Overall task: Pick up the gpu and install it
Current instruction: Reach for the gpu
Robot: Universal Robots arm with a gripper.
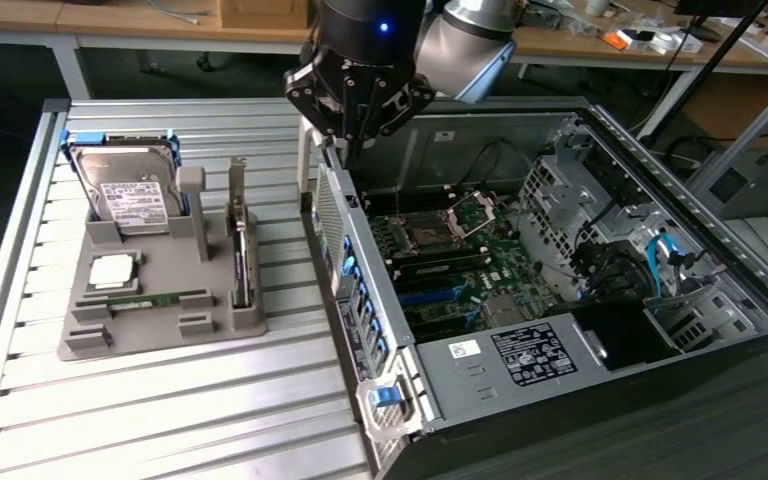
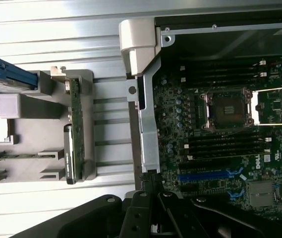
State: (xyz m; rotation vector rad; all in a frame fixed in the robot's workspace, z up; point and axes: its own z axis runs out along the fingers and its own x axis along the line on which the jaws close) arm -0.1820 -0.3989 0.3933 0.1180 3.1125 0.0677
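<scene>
The gpu (image 1: 240,250) is a thin dark card with a silver end bracket. It stands on edge in the right slot of the grey holder (image 1: 157,325) on the slatted table. In the wrist view the gpu (image 2: 75,129) shows edge-on in that same holder (image 2: 31,124). My gripper (image 1: 337,150) hangs over the rear wall of the open computer case (image 1: 347,235), to the exterior view's right of the gpu and apart from it. Its fingers (image 2: 148,191) are shut with nothing between them, above the case's metal rear strip (image 2: 149,134).
The holder also carries a silver hard drive (image 1: 131,195), a square processor chip (image 1: 111,268) and a narrow green memory stick (image 1: 144,297). Inside the case lie the motherboard (image 1: 451,255), an open processor socket (image 2: 227,109) and a blue slot (image 2: 205,174). Benches stand behind the table.
</scene>
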